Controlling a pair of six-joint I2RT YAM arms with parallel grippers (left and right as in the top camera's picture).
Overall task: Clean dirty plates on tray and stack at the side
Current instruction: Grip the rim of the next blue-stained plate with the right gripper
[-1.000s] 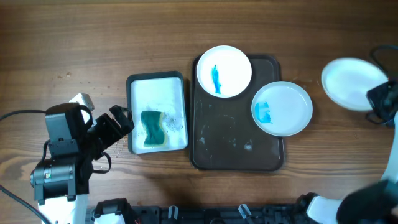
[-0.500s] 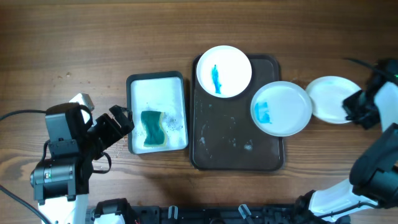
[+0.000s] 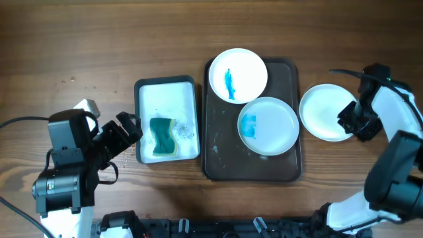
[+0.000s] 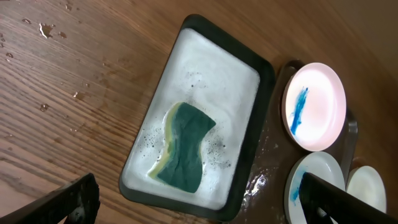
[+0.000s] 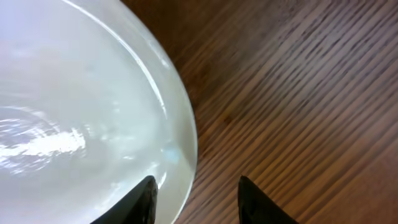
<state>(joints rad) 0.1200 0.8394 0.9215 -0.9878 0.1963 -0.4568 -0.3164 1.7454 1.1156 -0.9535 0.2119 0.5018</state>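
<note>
The dark brown tray [image 3: 225, 158] holds two white plates with blue smears: one at its far edge [image 3: 238, 75] and one in its middle right [image 3: 268, 125]. Both show in the left wrist view, the far one [image 4: 314, 106] and the nearer one [image 4: 317, 180]. A third, plain white plate [image 3: 328, 111] lies on the wood just right of the tray, touching the middle plate. My right gripper [image 3: 353, 122] sits at this plate's right rim. In the right wrist view its fingers [image 5: 199, 199] stand apart astride the rim [image 5: 180, 137], one over the plate, one over wood. My left gripper [image 3: 125, 130] is open and empty, left of the basin.
A white-bottomed, dark-rimmed basin [image 3: 192, 89] left of the tray holds foamy water and a green sponge [image 3: 162, 137], also seen in the left wrist view [image 4: 183, 146]. Water drops lie on the wood [image 4: 43, 28]. Bare wood lies beyond and right of the plates.
My right gripper brought the plain plate leftward from the far right down beside the tray. The nearer smeared plate slid left, further onto the tray. The left arm has not moved.
</note>
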